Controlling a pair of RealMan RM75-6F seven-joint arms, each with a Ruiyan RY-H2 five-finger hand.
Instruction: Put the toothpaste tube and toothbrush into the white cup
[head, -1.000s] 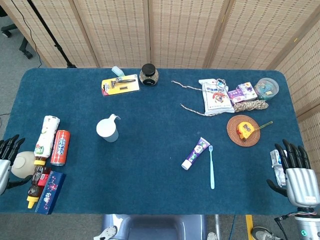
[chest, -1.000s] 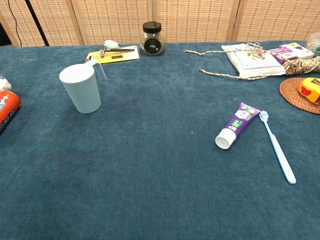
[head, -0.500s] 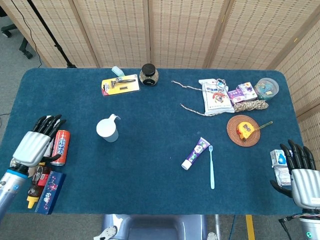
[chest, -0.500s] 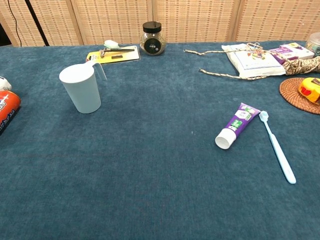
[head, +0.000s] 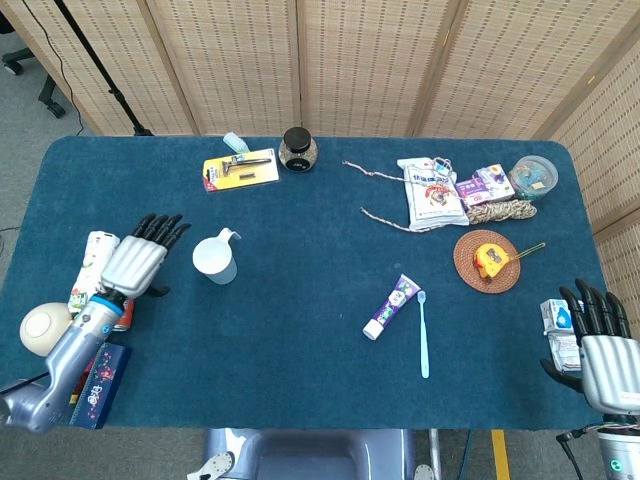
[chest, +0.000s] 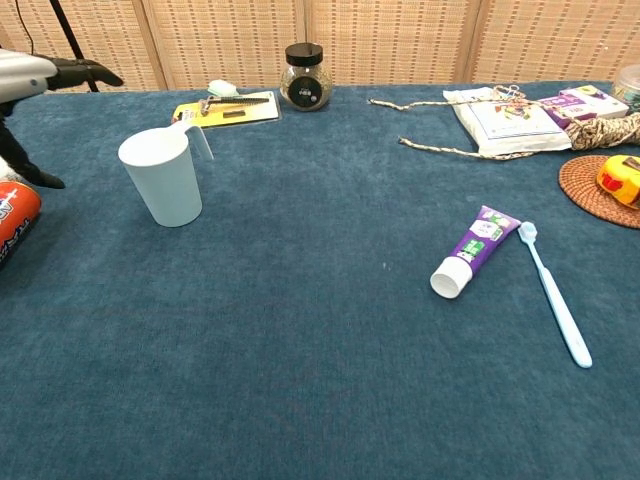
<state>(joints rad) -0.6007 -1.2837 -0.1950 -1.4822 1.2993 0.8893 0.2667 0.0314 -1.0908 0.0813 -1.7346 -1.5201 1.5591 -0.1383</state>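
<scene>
Woven reed screens stand behind a table (head: 300, 380) covered in dark blue cloth. Since the frame a moment earlier, the left hand (head: 135, 262) has swung up from the bottles at the table's nine o'clock edge toward the white cup (head: 214, 259); it now hovers just beside the cup, on its nine o'clock side, fingers spread and straight, holding nothing. In the chest view its silver back and dark fingers (chest: 85, 72) show at the upper left corner. The right hand (head: 598, 348) has hardly shifted: it sits off the table's four o'clock corner, fingers apart and pointing to twelve, nothing in it.

The cup stands upright, its handle or spout turned toward one o'clock. The toothpaste tube (head: 391, 306) lies flat right of centre, well apart from the cup, long axis running from its white cap at seven o'clock to its flat purple end at one o'clock. The toothbrush (head: 422, 333) lies just beside it on the three o'clock side, nearly along the twelve-to-six line, bristle head at twelve near the tube's purple end, handle trailing to six. Neither has moved.

Along the far edge sit a razor on a yellow card (head: 240, 169) and a dark-lidded jar (head: 298, 149). A red can (chest: 14, 213) lies at the nine o'clock edge.
</scene>
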